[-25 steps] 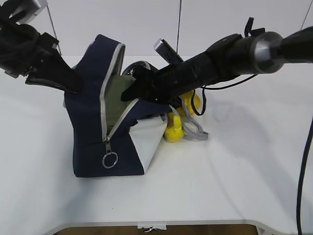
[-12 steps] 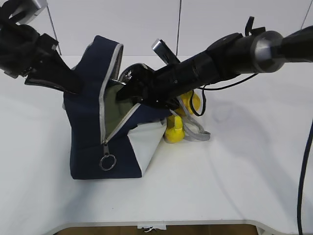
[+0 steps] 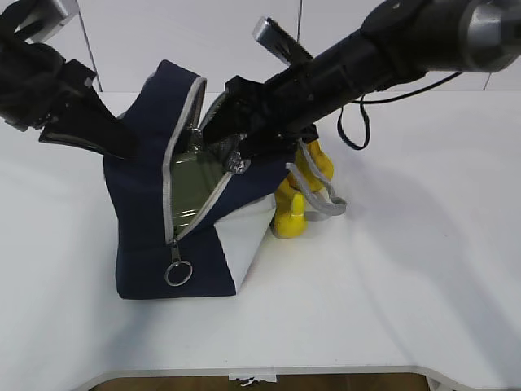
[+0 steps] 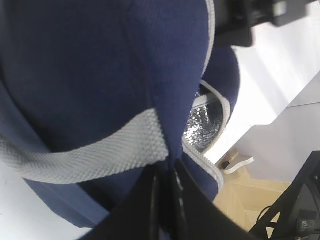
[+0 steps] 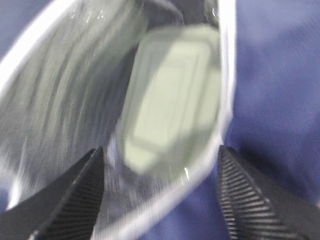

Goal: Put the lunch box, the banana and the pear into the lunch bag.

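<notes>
Right gripper [image 5: 159,192] spread wide, empty, above lunch box [image 5: 172,117] — left gripper [image 4: 165,192] pinches lunch bag [image 4: 100,75]

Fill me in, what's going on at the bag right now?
The left end effector is pinching the bag's flap by its navy fabric, keeping the mouth open. The lunch box already lies inside against the silver lining. The right end effector is open and empty, just above the opening. The banana and the pear sit on the table to the right of the bag, not yet packed.
</notes>
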You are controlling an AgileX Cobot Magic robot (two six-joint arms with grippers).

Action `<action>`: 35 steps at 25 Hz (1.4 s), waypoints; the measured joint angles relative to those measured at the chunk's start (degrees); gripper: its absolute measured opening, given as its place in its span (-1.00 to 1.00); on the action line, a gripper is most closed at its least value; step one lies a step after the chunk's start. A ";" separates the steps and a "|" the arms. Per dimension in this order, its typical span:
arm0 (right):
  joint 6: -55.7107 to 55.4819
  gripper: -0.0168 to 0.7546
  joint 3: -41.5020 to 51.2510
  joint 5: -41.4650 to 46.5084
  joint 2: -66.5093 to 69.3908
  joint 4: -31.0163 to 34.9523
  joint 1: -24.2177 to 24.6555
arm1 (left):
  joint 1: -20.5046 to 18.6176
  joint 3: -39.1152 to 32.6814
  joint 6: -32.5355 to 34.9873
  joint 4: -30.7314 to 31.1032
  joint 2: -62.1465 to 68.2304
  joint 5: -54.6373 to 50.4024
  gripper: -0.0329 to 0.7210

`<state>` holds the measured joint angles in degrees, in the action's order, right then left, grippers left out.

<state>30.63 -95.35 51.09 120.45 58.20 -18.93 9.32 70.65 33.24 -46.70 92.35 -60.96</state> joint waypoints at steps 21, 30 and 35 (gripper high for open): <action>-14.41 0.44 -3.08 18.32 -12.41 -27.16 -0.10 | 0.00 0.04 0.00 1.51 0.00 -0.94 -0.93; -19.30 0.44 -1.72 19.09 -15.38 -30.64 -0.10 | 0.00 0.04 0.04 2.15 0.00 -0.94 -0.93; -20.97 0.44 6.57 19.09 -21.12 -32.73 -0.10 | 0.00 0.04 0.04 2.51 0.00 -0.94 -0.93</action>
<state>9.67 -88.78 70.18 99.34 25.47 -19.03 9.32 70.69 33.27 -44.19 92.35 -61.90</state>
